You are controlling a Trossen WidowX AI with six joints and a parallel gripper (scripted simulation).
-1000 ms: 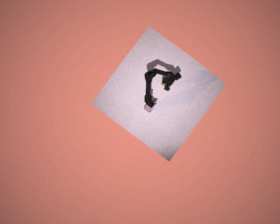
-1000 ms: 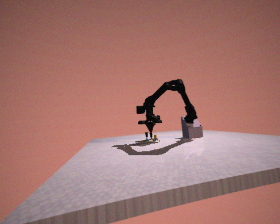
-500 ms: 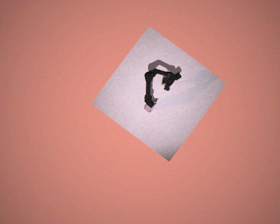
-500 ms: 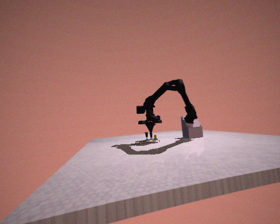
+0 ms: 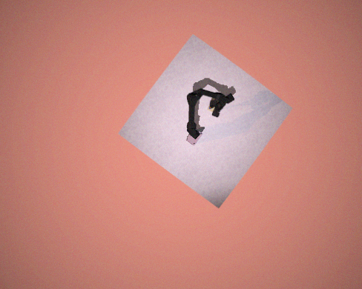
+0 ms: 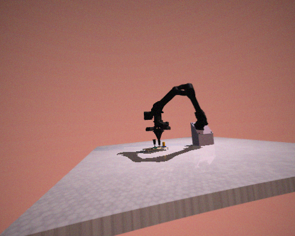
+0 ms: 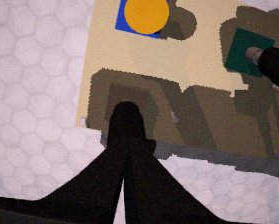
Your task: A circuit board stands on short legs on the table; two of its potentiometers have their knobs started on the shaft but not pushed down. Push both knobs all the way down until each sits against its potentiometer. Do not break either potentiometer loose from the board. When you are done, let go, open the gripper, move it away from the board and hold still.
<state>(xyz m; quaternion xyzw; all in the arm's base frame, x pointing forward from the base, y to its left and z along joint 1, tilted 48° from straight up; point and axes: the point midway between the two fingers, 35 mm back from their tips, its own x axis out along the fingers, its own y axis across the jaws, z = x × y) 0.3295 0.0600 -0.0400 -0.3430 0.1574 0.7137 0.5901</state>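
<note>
The circuit board (image 6: 147,150) (image 7: 200,60) stands low above the table. The gripper (image 6: 159,140) (image 7: 127,141) points down and is shut, nothing between its fingers. Its tips are over a black knob (image 7: 125,117) above a brown potentiometer (image 7: 110,102); whether they touch is unclear. A second black knob (image 6: 154,141) (image 7: 277,65) stands high on a grey shaft (image 7: 253,54) above the green potentiometer (image 7: 235,55). An orange knob (image 6: 164,144) (image 7: 146,12) is on the blue potentiometer (image 7: 121,22); any gap there cannot be told. In the top view the arm hides most of the board.
The arm (image 5: 191,111) (image 6: 196,101) arches from its pale base block (image 5: 193,138) (image 6: 203,139) to above the board. The orange knob and the upright black knob stand close to the fingers on either side in the exterior view. Arm shadows darken parts of the board.
</note>
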